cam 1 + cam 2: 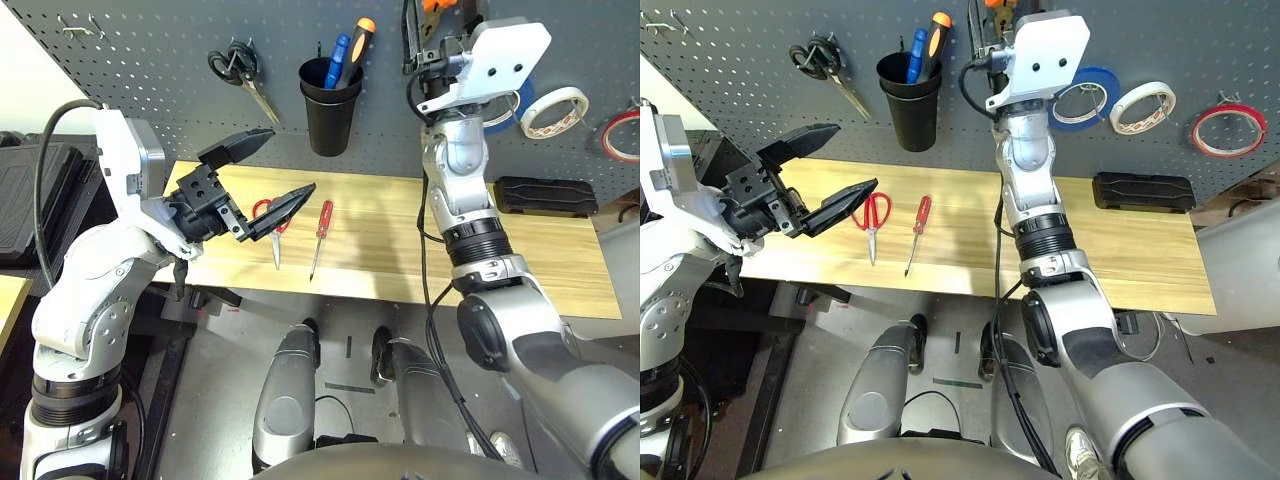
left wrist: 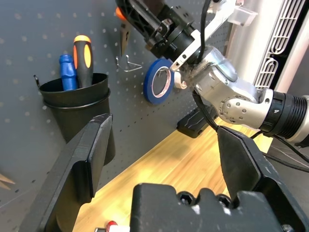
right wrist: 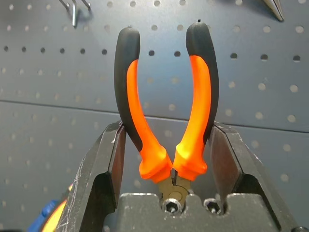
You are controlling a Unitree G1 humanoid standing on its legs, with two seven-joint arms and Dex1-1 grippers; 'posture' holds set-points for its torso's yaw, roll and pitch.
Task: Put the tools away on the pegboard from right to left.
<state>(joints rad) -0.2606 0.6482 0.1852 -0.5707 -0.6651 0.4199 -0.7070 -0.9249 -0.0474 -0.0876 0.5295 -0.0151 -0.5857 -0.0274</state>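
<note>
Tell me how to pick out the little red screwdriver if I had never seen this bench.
Start at the pegboard and find the black cup hanging on it. Drop straight down to the wooden table: two red-handled things lie below it. The screwdriver is the one on the right, a slim straight shaft with a single red handle, while the scissors beside it have two loops.

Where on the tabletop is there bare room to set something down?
Free: the wood between the red-handled screwdriver and the black case, though the right arm crosses above it, and the table's near right corner. Crowded: the left end, where the open left gripper hangs over the red-handled scissors.
</note>
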